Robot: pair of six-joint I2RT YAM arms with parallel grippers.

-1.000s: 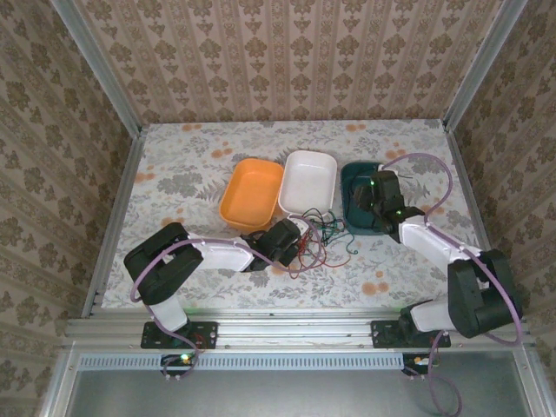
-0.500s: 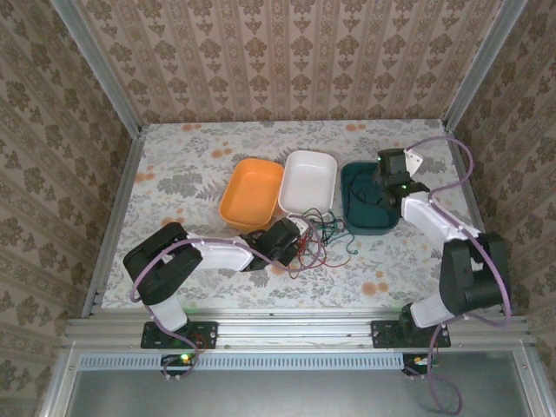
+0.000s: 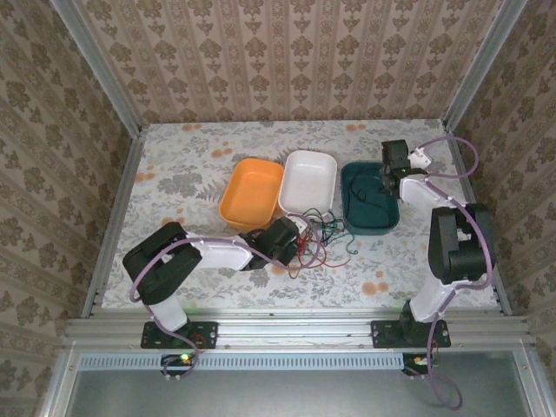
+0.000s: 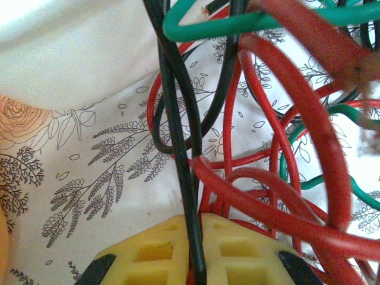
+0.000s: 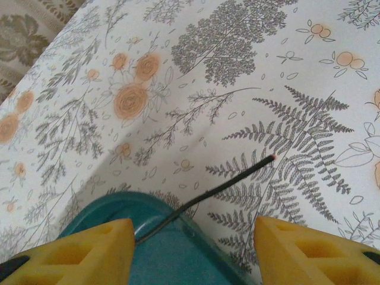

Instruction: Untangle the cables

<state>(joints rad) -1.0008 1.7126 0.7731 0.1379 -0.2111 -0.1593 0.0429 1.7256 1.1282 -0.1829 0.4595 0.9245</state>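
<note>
Swinging back since a second ago, the right claw [image 5: 193,246] has left the middle of the teal tray [image 3: 358,187] and now sits over that tray's far right corner; the left claw [image 3: 294,241] has stayed put.

Nearest, the left claw lies low on the table [image 3: 191,165], its yellow fingers [image 4: 154,252] drawn together and clamped on the cables [image 3: 323,233]. In the left wrist view a black strand runs straight up between the two pads, with red loops bunched at the same gap. Just ahead of its fingertips the rest of the tangle spreads out, red, green and black strands crossing one another.

Beyond that claw stand the orange tray [image 3: 252,193], to its far left, and the white tray [image 3: 308,178], straight ahead with the tangle reaching its near edge.

Farthest, the right claw's fingers stand wide apart, gripping nothing. Between them a black cable [image 5: 225,184] climbs out over the teal rim and ends on the floral cloth just ahead.
</note>
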